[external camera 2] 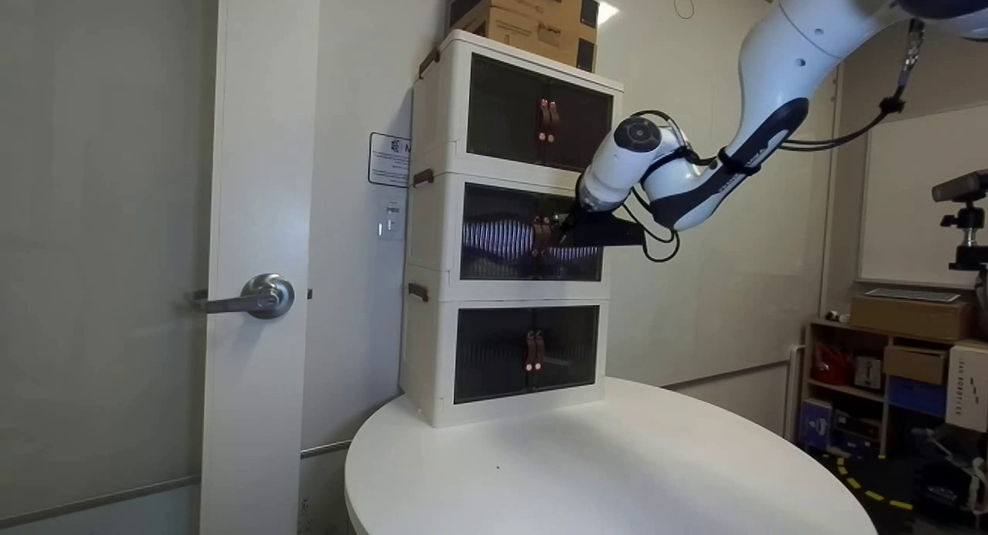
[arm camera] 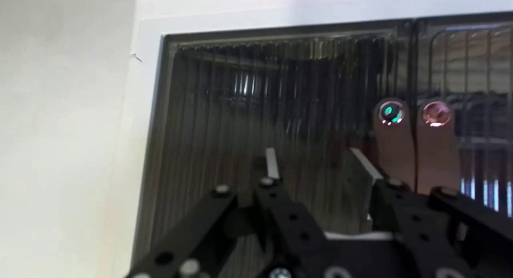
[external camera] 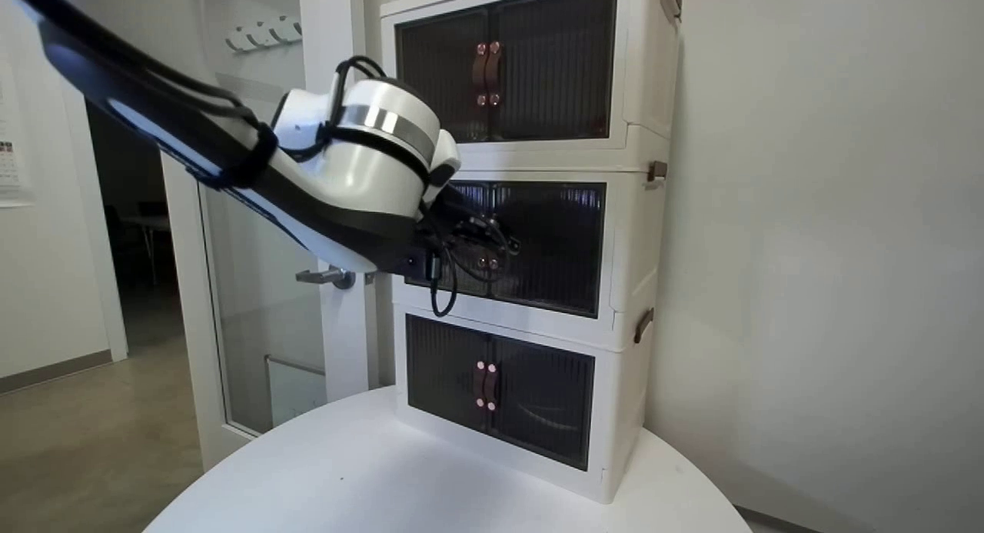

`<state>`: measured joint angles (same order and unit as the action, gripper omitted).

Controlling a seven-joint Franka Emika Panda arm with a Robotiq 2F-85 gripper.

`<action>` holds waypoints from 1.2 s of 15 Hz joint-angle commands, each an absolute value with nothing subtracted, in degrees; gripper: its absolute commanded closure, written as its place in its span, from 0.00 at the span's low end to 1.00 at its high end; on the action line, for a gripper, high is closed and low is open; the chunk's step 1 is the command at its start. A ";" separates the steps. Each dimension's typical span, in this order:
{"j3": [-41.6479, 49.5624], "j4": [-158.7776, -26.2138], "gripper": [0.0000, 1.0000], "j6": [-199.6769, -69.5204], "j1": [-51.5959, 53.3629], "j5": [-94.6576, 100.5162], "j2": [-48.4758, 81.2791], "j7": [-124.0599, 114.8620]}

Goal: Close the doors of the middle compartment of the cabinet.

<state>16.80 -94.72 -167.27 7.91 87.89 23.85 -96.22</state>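
Middle-compartment doors (external camera: 553,244) of a white cabinet (external camera: 523,156), apparently closed.
In an exterior view, partly behind the robot arm (external camera: 377,164), between upper doors (external camera: 550,71) and lower doors (external camera: 542,410); round white counter (external camera: 323,479) underneath. In an exterior view, streaked with bright reflections; cardboard boxes (external camera 2: 532,29) atop the cabinet. In the wrist view, meeting at a narrow seam, brown strap handles (arm camera: 394,149) on either side; gripper (arm camera: 314,161) before one door, released, fingers (arm camera: 272,165) apart, contact with it unclear.
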 commanded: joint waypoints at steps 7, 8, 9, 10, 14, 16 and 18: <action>2.76 -125.08 0.00 -146.67 1.16 56.12 -2.39 -55.79; 1.81 -125.08 0.00 -141.15 1.65 52.57 -4.65 -51.51; 1.40 -124.47 0.00 -136.34 1.55 50.14 -6.61 -47.36; 0.62 -123.92 0.00 -131.40 1.70 47.26 -8.26 -43.27; 3.48 -119.19 0.00 -114.36 7.74 35.72 -14.02 -26.30; 5.50 -116.08 0.00 -109.55 9.16 29.40 -15.34 -17.88; 3.27 -114.29 0.00 -107.06 5.12 21.86 -16.67 -10.00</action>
<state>3.92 -117.51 -111.29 7.88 30.72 -15.50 -20.94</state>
